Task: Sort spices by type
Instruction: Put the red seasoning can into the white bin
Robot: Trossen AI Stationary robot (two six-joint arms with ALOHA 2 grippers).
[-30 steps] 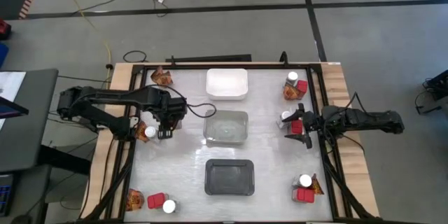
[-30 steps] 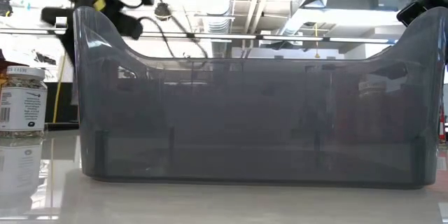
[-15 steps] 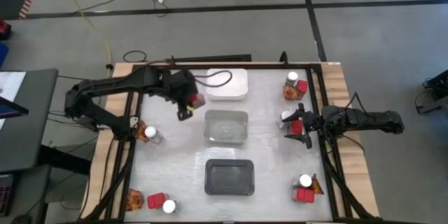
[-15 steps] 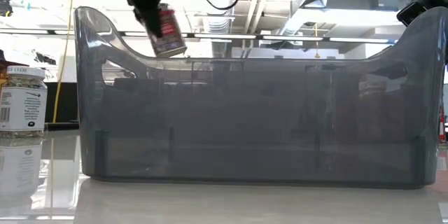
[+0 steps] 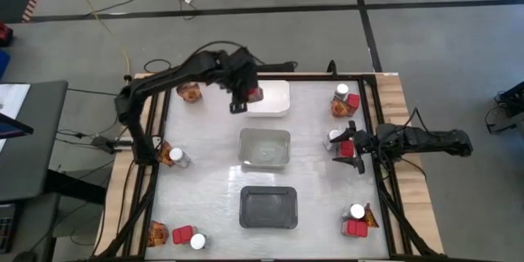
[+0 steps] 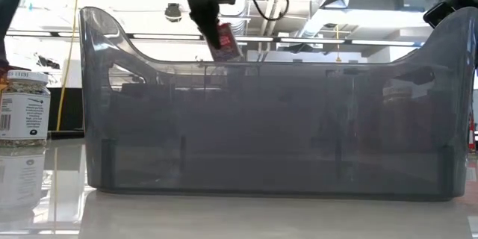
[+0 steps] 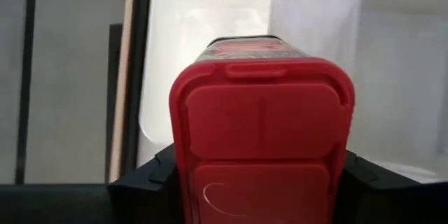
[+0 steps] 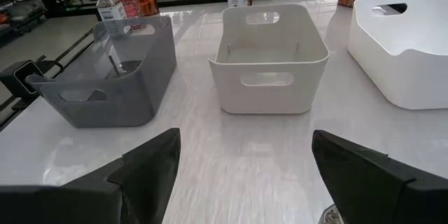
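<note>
My left gripper hangs over the left rim of the white tray, shut on a red boxy container. In the left wrist view the container's red lid fills the space between the fingers. The low view shows the container high above the table. My right gripper waits open at the table's right side, beside a jar and a red container. Other spices stand in small groups: an orange-brown packet, a white-lidded jar, and a group at the near left corner. My left gripper pinches the red container between its two fingers, one finger on each side of it just below the lid end. The fingers slant down from above. The container is lifted clear and hangs tilted below the gripper.
A clear tray sits mid-table and a dark grey tray nearer the front; the grey tray's wall fills the low view. More spice groups stand at the far right corner and the near right corner. Bare table lies between the trays and the side groups.
My left gripper has taken the red container from beside the jar at the table's left side. It has lifted the container clear and carried it toward the far edge and to the right, up to the white tray's left rim. The right arm has kept still.
</note>
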